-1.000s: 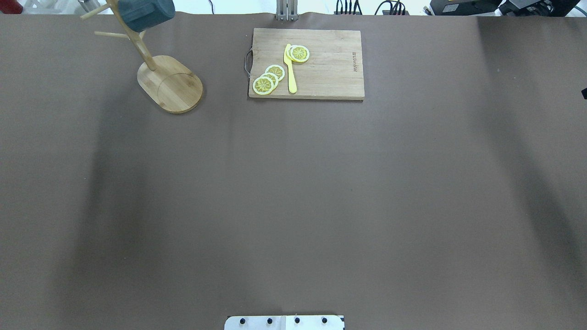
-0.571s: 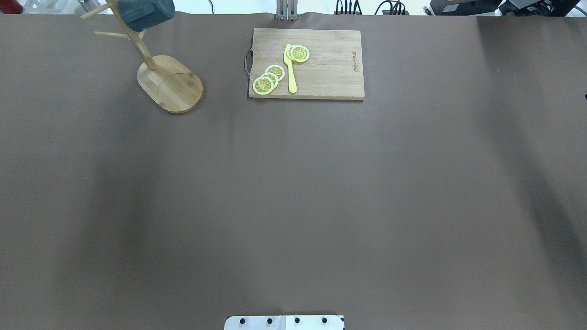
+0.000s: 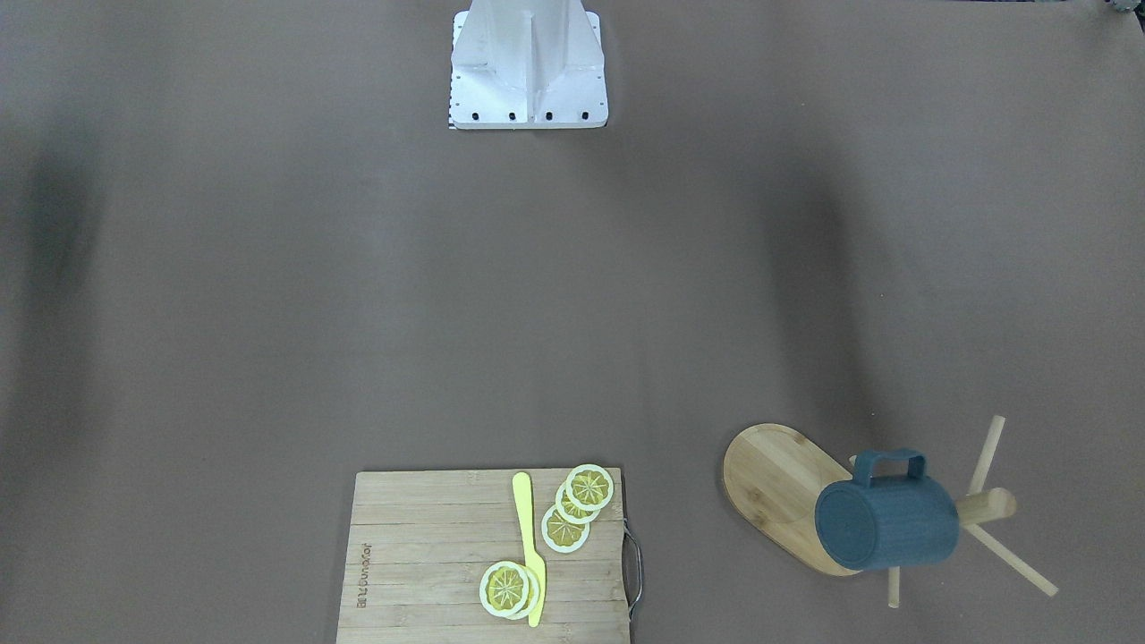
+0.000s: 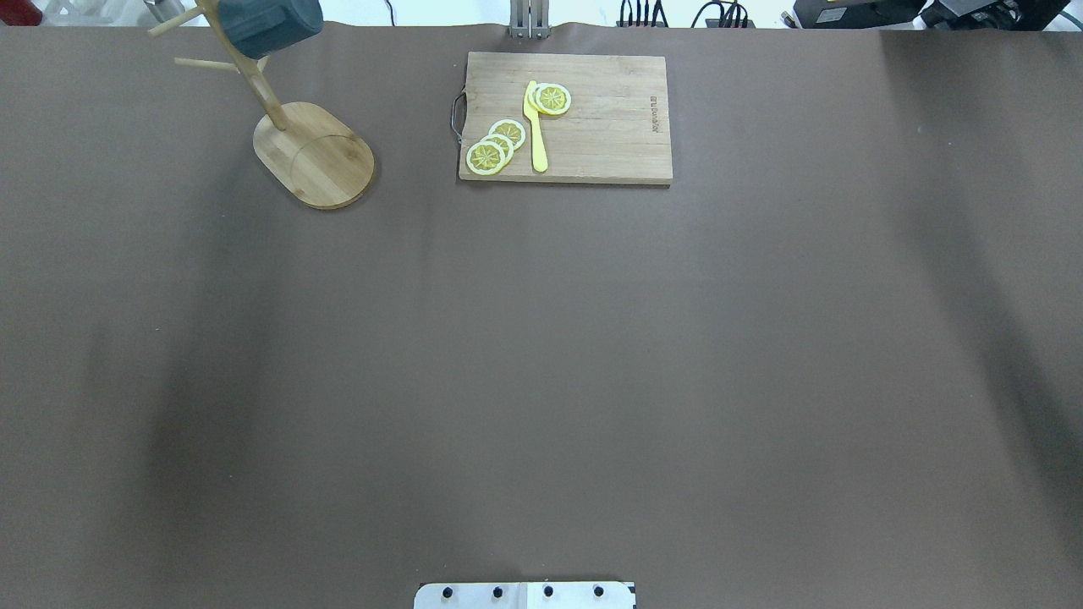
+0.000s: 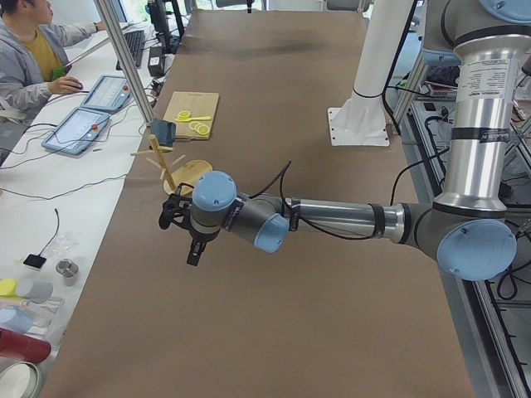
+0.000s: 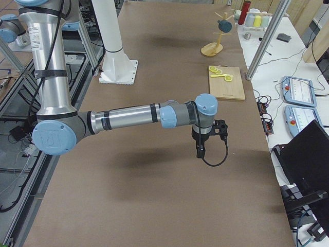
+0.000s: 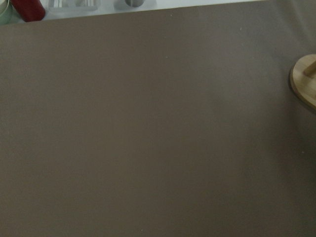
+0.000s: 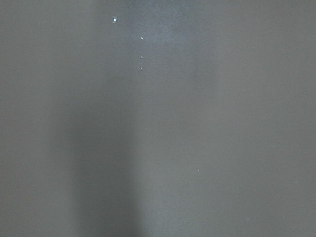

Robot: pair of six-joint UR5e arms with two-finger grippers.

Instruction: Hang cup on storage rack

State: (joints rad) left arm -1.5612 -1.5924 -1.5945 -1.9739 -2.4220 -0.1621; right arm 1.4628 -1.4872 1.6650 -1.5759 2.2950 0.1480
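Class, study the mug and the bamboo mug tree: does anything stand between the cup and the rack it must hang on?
Nothing visible does. The cup already hangs on the storage rack, and the cutting board lies well apart from it.

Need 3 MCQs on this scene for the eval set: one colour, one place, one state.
1. The knife on the cutting board is: A yellow; B red; C black.
2. The cup is: A on the cutting board; B hung on the storage rack; C beside the knife.
3. The storage rack is: A upright; B tipped over; C upside down.
Key: 1 A, plainly yellow; 2 B, it hangs at the post, above the base; 3 A, base flat, post rising.
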